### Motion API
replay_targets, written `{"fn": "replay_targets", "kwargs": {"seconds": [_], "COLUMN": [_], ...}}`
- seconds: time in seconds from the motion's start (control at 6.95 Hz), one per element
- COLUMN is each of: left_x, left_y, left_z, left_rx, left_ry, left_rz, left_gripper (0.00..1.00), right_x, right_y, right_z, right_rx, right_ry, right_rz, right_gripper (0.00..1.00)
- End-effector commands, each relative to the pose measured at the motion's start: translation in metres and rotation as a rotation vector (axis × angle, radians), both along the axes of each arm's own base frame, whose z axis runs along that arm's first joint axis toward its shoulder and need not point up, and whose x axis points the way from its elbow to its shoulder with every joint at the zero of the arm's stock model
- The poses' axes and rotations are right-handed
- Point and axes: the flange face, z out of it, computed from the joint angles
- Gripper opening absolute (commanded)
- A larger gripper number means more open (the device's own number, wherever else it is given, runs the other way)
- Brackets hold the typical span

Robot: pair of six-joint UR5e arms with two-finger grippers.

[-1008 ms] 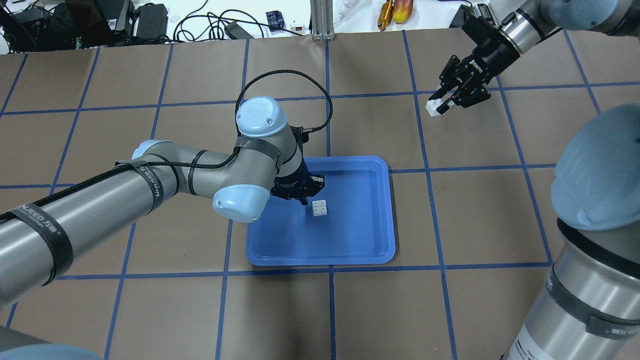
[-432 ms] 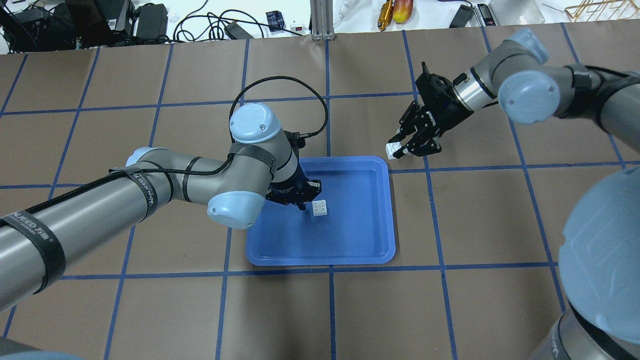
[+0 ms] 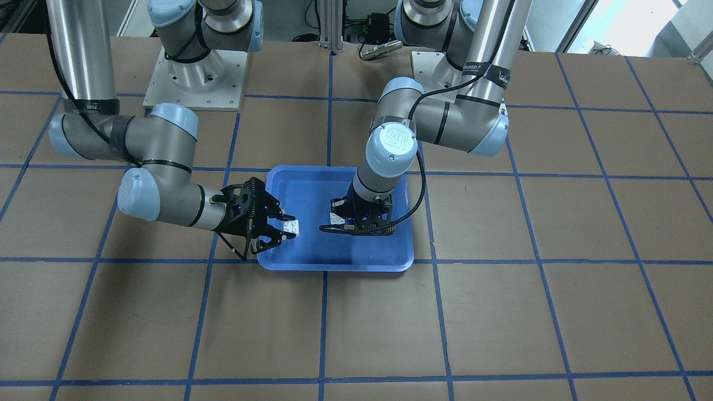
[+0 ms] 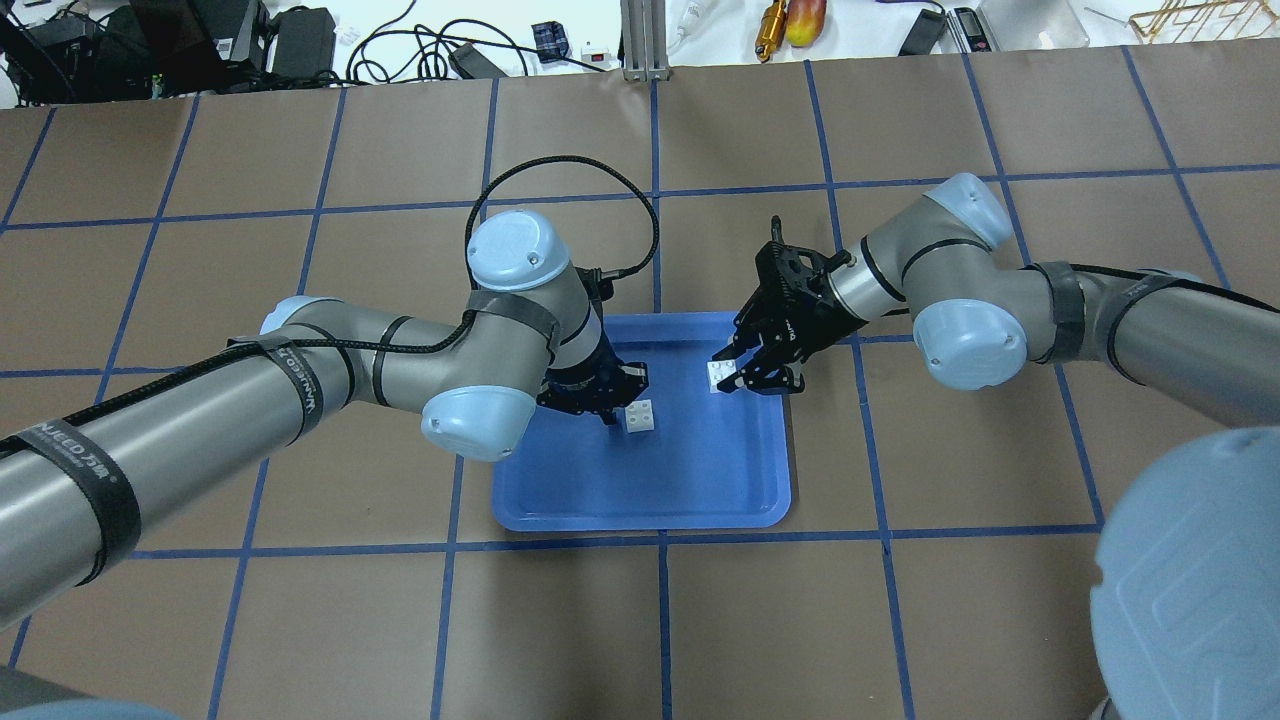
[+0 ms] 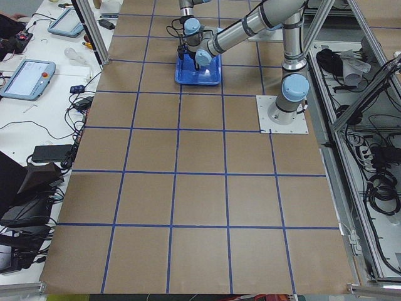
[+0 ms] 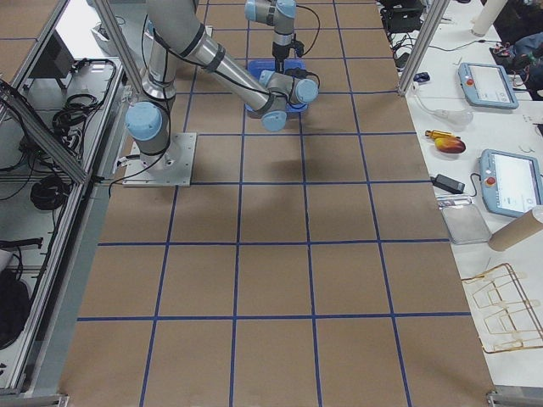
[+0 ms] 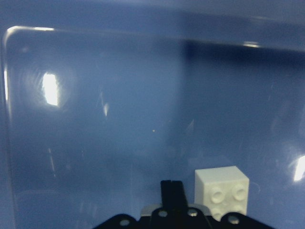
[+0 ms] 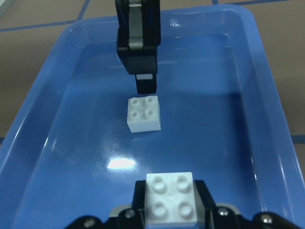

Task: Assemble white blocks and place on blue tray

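Note:
The blue tray (image 4: 640, 520) lies mid-table. One white block (image 4: 640, 415) sits studs-up on its floor, and also shows in the left wrist view (image 7: 221, 191) and the right wrist view (image 8: 144, 113). My left gripper (image 4: 608, 408) is shut, pointing down, with its tip on the tray floor right beside that block; it does not hold the block. My right gripper (image 4: 730, 375) is shut on the second white block (image 8: 170, 198), holding it studs-up a little above the tray's right part, apart from the first block. In the front-facing view this held block (image 3: 289, 226) is over the tray (image 3: 334, 264).
Brown table with a blue tape grid. Beyond the far edge lie cables, adapters (image 4: 300, 40), an aluminium post (image 4: 645, 40) and an orange tool (image 4: 772, 25). The arm bases (image 3: 195, 72) stand at the robot's side of the table.
My right arm has swung in from the far right with its white block and now holds it over the tray's right part. My left gripper has stayed beside the block in the tray.

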Motion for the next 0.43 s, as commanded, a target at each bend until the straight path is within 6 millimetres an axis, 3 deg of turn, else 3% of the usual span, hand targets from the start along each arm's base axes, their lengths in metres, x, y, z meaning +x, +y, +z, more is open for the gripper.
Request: {"fn": "replay_targets", "kwargs": {"seconds": [0.0,0.29], "left_x": [0.0,0.0], "left_y": [0.0,-0.001], "left_z": [0.001,0.001], "left_rx": [-0.003,-0.003], "left_ry": [0.0,0.0], "left_rz": [0.001,0.003], "left_gripper": [0.04,0.04], "right_x": [0.012,0.017], "right_y": [0.008,0.025], "right_z": [0.007,-0.011], "right_rx": [-0.003,-0.044], "right_ry": [0.002,-0.041], "right_rz": [0.003,-0.039], "right_gripper": [0.0,0.0]}}
